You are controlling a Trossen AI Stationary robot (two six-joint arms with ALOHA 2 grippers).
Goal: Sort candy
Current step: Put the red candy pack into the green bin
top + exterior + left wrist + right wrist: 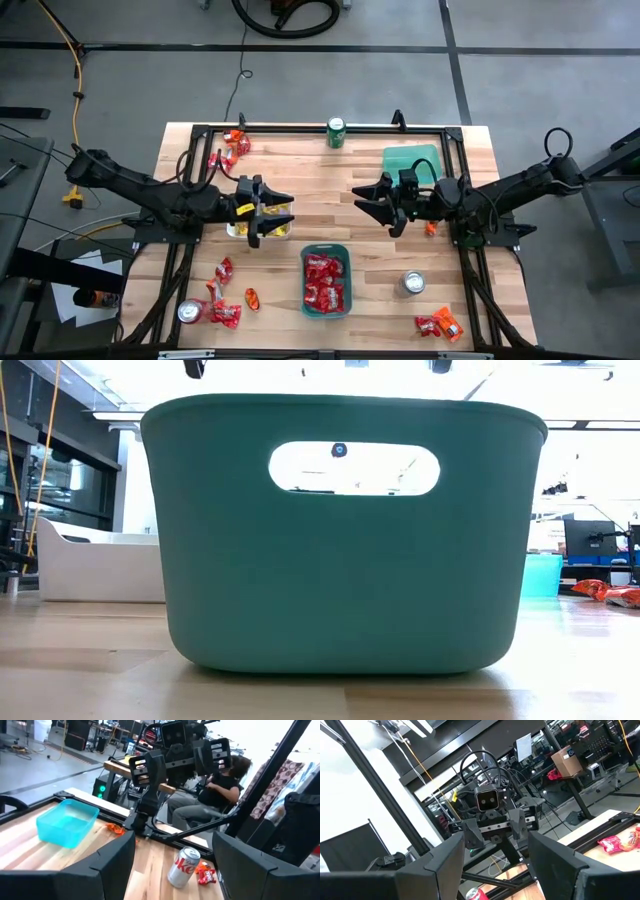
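Observation:
Small shiny candy packets lie in groups on the wooden table: red ones at the far left (232, 148), red ones at the near left (222, 295) with an orange one (252, 298), and red and orange ones at the near right (440, 325). More red packets fill the dark teal tray (326, 282). Yellow packets lie in a pale tray (258, 229). My left gripper (268, 210) (172, 840) hangs open over that pale tray and holds nothing. My right gripper (378, 200) (495, 840) faces it across the table's middle, open and holding nothing.
A light teal tray (412, 160) sits at the far right, with an orange packet (430, 228) near the right arm. A green can (336, 131) stands at the far edge and silver cans (413, 283) (189, 311) nearer. The dark teal tray (340, 540) fills the low view. A seated person (220, 795) is beyond the table.

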